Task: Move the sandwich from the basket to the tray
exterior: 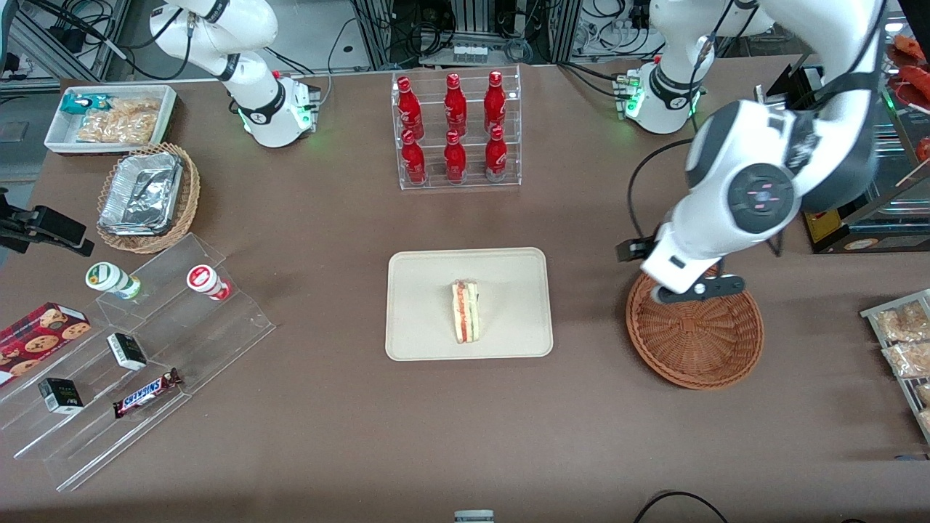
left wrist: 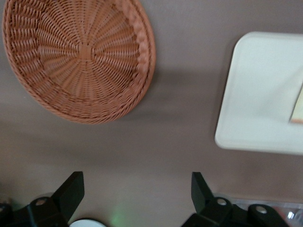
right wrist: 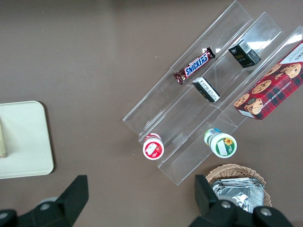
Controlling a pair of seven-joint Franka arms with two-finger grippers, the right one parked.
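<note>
The sandwich, a pale wedge with red and green filling, lies on the cream tray in the middle of the table. In the left wrist view only a corner of the sandwich shows on the tray. The reddish-brown wicker basket sits empty toward the working arm's end, and its woven floor is bare. My gripper hangs above the basket's rim on the side farther from the front camera. The gripper is open with nothing between its fingers, only table below.
A clear rack of red bottles stands farther from the front camera than the tray. Toward the parked arm's end are a stepped acrylic shelf with snacks, a tan basket of foil trays and a white snack bin. Snack packs lie at the working arm's end.
</note>
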